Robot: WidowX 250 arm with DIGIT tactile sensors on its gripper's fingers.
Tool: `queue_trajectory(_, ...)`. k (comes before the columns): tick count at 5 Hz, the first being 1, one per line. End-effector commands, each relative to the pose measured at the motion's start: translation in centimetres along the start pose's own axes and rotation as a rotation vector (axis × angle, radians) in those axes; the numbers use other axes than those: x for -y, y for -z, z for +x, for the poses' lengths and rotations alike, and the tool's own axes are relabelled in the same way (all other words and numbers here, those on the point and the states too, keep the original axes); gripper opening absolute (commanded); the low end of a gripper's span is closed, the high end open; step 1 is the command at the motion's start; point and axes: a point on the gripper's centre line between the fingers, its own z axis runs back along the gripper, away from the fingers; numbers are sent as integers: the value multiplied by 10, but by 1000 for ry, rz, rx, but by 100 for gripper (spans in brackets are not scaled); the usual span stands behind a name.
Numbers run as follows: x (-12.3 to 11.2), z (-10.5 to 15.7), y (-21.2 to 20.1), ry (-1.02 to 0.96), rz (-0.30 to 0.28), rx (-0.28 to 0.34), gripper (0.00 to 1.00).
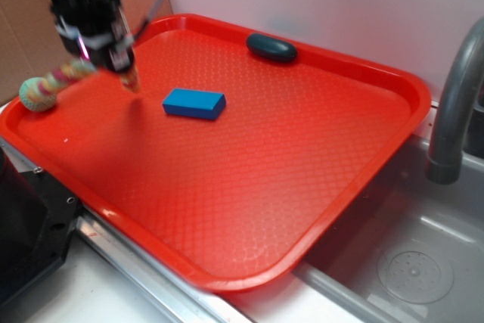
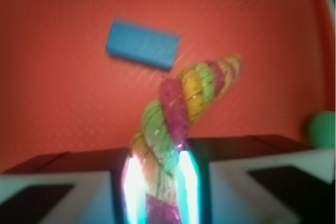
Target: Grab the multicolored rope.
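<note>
Gripper (image 2: 157, 182) clamped on the multicolored rope (image 2: 181, 108), fingers (image 2: 190, 184) pinching it both sides; rope is lifted off the red tray (image 1: 249, 187) at its back-left corner, one end sticking out past the left rim. Blue block (image 1: 194, 104) just beside, on the tray. Tray centre + front open. Dark oval obj (image 1: 271, 48) at far rim. Faucet (image 1: 454, 104) + sink right. No readable text.

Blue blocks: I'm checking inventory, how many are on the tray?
1. The blue block lies flat on the red tray, toward its back left, apart from the multicolored rope. None seems hidden.
</note>
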Motion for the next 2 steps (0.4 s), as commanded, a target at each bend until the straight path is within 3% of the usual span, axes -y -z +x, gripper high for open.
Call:
queue_trajectory(1, -6, 1, -109, -90, -18, 91, 0)
queue_trajectory(2, 4, 8, -133, -63, -7, 102, 0)
